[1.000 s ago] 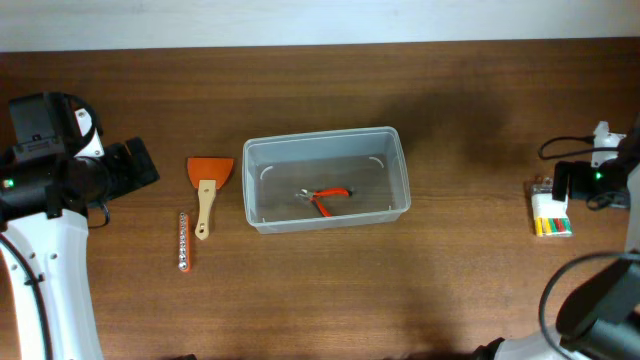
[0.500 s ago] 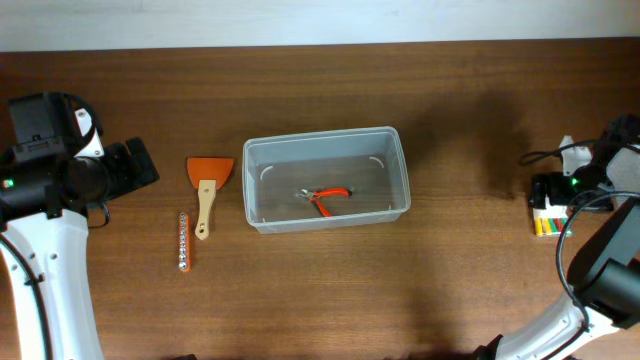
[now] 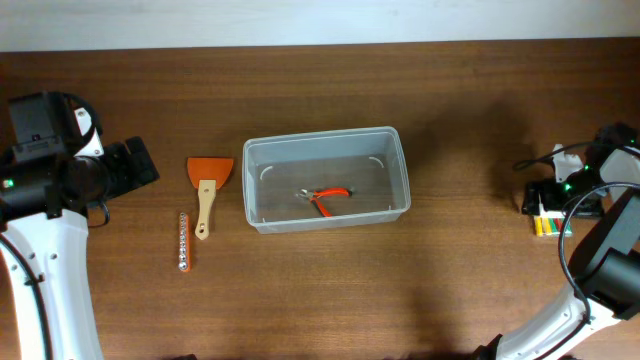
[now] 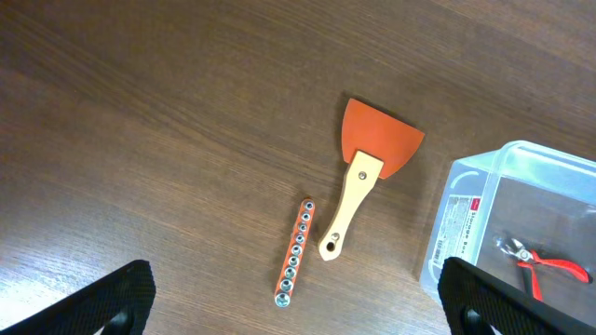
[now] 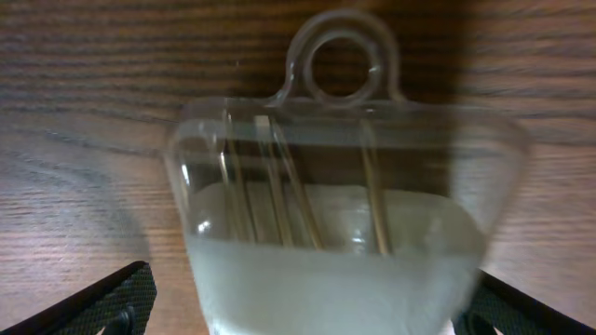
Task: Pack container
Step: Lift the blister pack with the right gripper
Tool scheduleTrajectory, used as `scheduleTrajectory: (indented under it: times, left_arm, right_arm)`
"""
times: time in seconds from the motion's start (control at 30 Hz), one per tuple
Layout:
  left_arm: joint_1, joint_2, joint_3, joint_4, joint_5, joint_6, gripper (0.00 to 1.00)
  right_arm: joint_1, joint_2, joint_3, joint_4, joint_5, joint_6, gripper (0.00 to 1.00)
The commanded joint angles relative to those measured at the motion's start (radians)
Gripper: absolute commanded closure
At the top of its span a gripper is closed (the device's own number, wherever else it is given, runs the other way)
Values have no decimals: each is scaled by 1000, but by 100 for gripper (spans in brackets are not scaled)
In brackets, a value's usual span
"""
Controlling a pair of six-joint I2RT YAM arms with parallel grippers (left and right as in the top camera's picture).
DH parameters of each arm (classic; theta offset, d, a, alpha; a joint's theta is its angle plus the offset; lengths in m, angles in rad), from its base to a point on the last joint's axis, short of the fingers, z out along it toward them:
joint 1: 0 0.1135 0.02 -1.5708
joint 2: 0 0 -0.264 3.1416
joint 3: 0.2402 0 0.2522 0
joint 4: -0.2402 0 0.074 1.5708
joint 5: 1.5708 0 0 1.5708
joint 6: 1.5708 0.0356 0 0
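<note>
The clear container stands mid-table with orange-handled pliers inside; its corner also shows in the left wrist view. An orange scraper with a wooden handle and a strip of sockets lie left of it. My left gripper is open and empty, above the table to the left of them. My right gripper is open at the far right, with its fingers on either side of a clear plastic pack holding thin rods. The pack's coloured end sticks out below the gripper.
The left wrist view shows the scraper, the socket strip and the pliers through the container wall. A cable runs by the right gripper. The pack lies near the table's right edge.
My right gripper has moved left and now sits over the clear pack, covering its upper part. The left arm and the other things have not moved.
</note>
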Motion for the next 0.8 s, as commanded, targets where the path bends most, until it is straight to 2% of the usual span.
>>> scheduleTrajectory:
  times: [0.0, 0.27, 0.47, 0.77]
  left_arm:
    - [-4, 5, 2, 0, 11, 16, 1]
    - [-4, 5, 2, 0, 11, 16, 1]
    - [-4, 5, 2, 0, 11, 16, 1]
    - [-4, 5, 2, 0, 11, 16, 1]
  right_arm:
    - [-1, 22, -7, 3, -14, -3, 1]
    - [-1, 39, -17, 6, -33, -3, 1]
    - [-1, 39, -18, 12, -53, 5, 18]
    - [-1, 39, -18, 13, -78, 5, 33]
